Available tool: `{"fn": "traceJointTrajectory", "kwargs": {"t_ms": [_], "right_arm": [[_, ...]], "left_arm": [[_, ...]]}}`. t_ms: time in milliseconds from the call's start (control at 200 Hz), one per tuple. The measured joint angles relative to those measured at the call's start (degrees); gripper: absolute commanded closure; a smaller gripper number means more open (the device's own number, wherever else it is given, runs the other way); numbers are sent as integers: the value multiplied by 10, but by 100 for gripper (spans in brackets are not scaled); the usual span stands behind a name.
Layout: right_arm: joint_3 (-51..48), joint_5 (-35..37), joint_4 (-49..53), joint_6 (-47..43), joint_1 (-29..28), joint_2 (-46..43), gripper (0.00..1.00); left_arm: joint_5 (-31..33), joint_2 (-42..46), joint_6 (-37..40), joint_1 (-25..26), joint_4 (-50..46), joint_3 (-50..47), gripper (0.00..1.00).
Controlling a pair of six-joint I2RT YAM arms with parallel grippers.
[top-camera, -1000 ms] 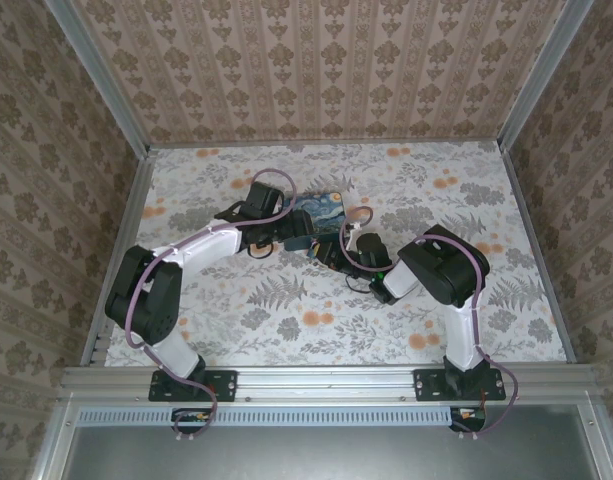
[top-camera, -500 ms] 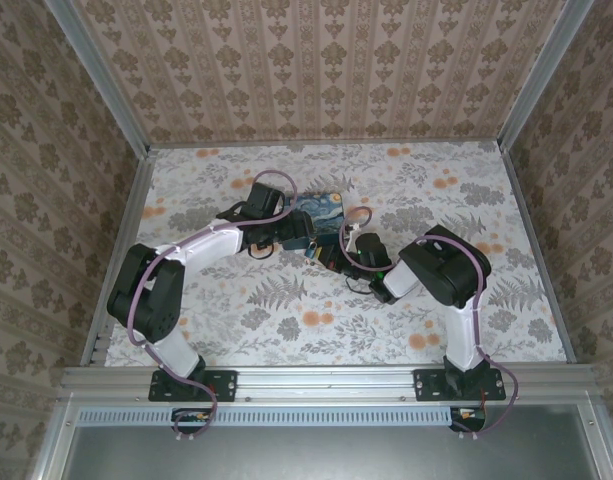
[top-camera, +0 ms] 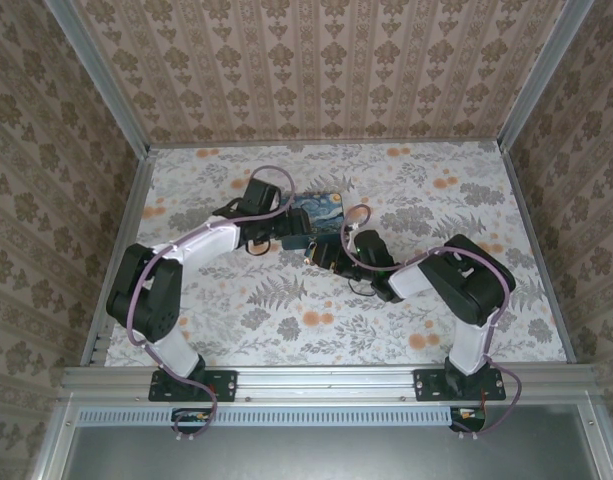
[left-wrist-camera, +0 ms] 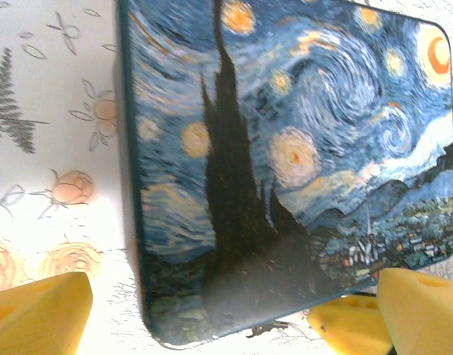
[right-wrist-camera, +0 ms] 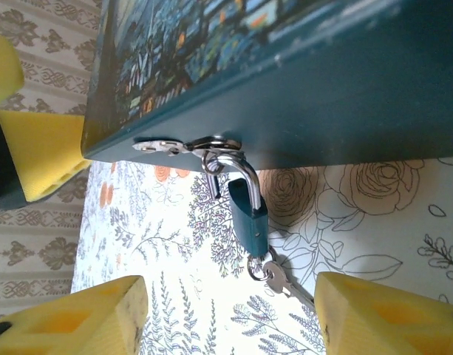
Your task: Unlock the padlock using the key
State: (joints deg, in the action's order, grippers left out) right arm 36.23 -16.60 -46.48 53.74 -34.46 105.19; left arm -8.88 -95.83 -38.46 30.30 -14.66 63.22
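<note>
My right hand [right-wrist-camera: 230, 319] is open and empty, pads [right-wrist-camera: 389, 318] either side of the padlock [right-wrist-camera: 248, 211], which hangs from the hasp [right-wrist-camera: 167, 146] of the blue painted box [right-wrist-camera: 322, 81], the key [right-wrist-camera: 279, 279] at its lower end. My left hand [left-wrist-camera: 230, 318] gapes wide astride the box edge, holding nothing.

Brown damask-striped walls [top-camera: 316, 70] box in the table [top-camera: 286, 320], its white cloth printed with grey ferns and orange blossoms. Aluminium posts [top-camera: 98, 75] climb the far corners, a rail [top-camera: 326, 380] runs along the near edge. Light's bright, even.
</note>
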Motion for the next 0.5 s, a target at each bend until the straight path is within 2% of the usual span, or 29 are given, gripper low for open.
{"fn": "traceJointTrajectory", "kwargs": {"t_ms": [300, 500], "right_arm": [[62, 119, 204, -15, -49, -40, 33], [100, 166, 272, -15, -60, -32, 34]], "left_arm": [[3, 0, 16, -31, -12, 22, 0], [2, 0, 23, -43, -16, 32, 0]]}}
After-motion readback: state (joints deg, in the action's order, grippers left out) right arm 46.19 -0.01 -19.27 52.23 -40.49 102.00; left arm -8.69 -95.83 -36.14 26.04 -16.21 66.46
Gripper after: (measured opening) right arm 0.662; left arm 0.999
